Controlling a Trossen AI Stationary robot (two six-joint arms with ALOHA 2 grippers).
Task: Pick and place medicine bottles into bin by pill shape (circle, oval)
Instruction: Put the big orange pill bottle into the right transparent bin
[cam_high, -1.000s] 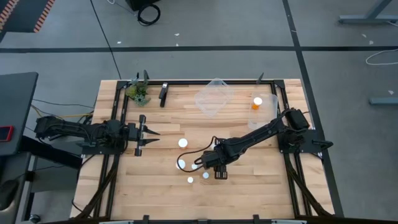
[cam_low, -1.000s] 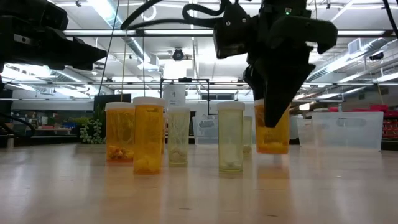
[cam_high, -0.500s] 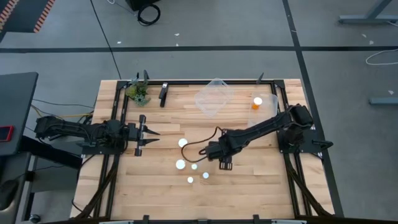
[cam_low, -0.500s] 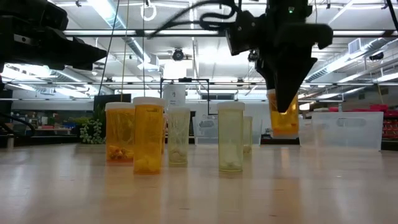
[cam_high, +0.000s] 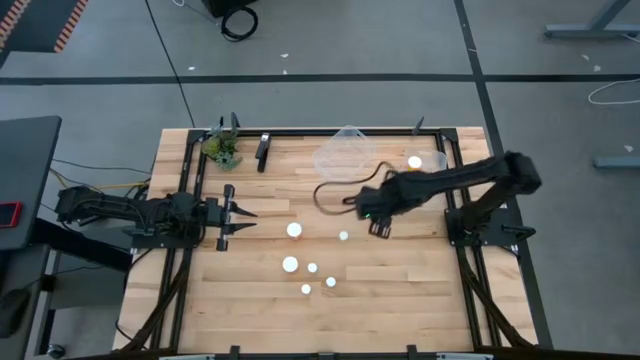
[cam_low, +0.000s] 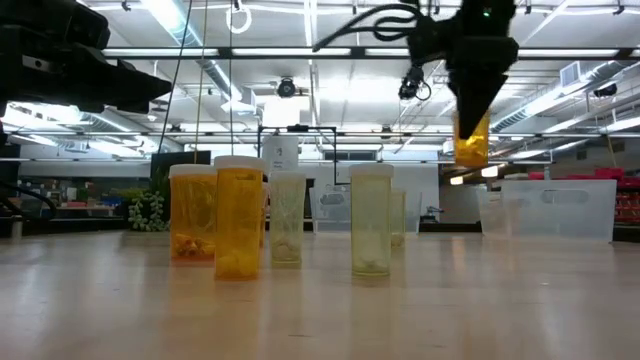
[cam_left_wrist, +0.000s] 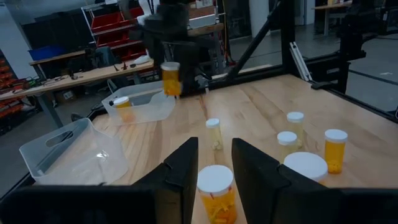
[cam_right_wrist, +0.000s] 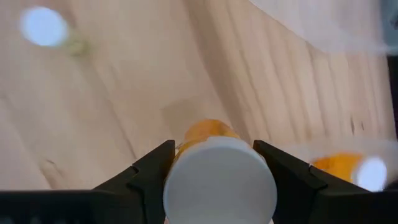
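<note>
The right tool (cam_high: 378, 222) has carried its amber bottle (cam_low: 471, 140) up and away from the cluster: a second ago it was down among the standing bottles at the lower centre of the high view, and now it sits right of centre, closer to the bins at the top. In the low view the bottle hangs high in the upper right of the frame, well clear of the table (cam_high: 400, 290), where before its base was near the wood. The tool's fingers (cam_right_wrist: 149, 168) are clenched on either side of the bottle's white cap (cam_right_wrist: 219, 169) (the right wrist view shows this plainly).

Six white-capped bottles stay on the table in the high view: one (cam_high: 294, 230) at the centre, one (cam_high: 343, 236) just right of it, and three lower down (cam_high: 290, 265) (cam_high: 312, 268) (cam_high: 330, 282), with a sixth small cap (cam_high: 306, 289) lowest. None of them has shifted.

One orange bottle (cam_high: 414, 162) stands in the bin (cam_high: 437, 160) at the upper right; the clear bin (cam_high: 343, 155) beside it, toward the top centre, looks bare.

The left tool (cam_high: 232, 213) waits at the left edge of the table, unmoved, its fingers (cam_left_wrist: 183, 168) spread apart with a capped bottle (cam_left_wrist: 215, 190) showing in the gap.
</note>
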